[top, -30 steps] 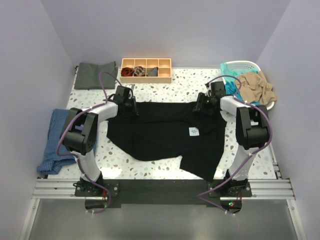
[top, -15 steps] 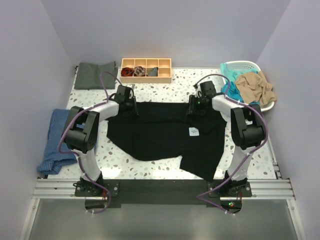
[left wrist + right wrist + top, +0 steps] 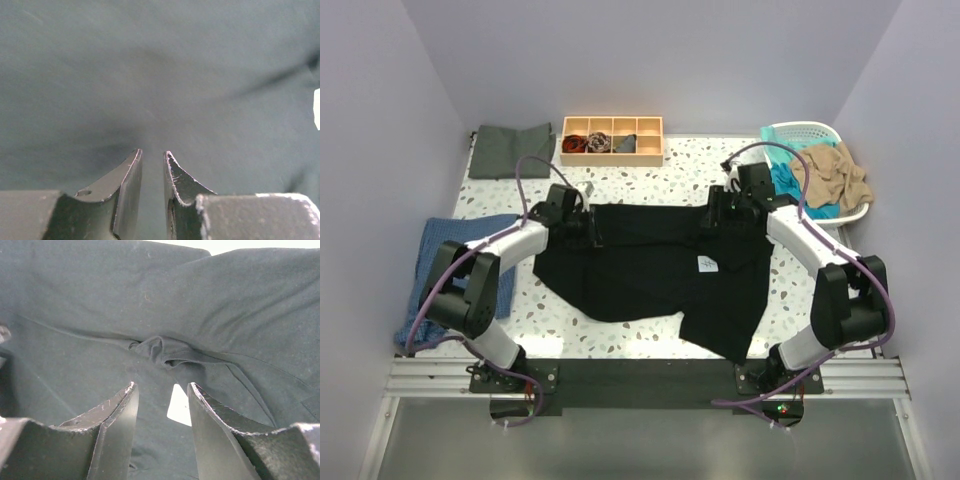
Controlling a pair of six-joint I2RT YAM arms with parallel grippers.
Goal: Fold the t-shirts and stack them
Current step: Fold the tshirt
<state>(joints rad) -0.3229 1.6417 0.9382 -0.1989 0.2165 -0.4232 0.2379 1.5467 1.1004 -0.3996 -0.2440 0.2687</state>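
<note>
Over black t-shirt (image 3: 640,268) — left gripper (image 3: 152,154), right gripper (image 3: 161,386).

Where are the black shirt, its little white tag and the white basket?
black t-shirt (image 3: 640,265), top view, middle of its spread cloth.
white tag (image 3: 708,263), top view, centre of the tag.
white basket (image 3: 805,127), top view, its far rim.

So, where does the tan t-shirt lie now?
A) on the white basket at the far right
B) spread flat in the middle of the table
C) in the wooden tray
A: the tan t-shirt is draped over the white basket, beside a teal one.
</note>
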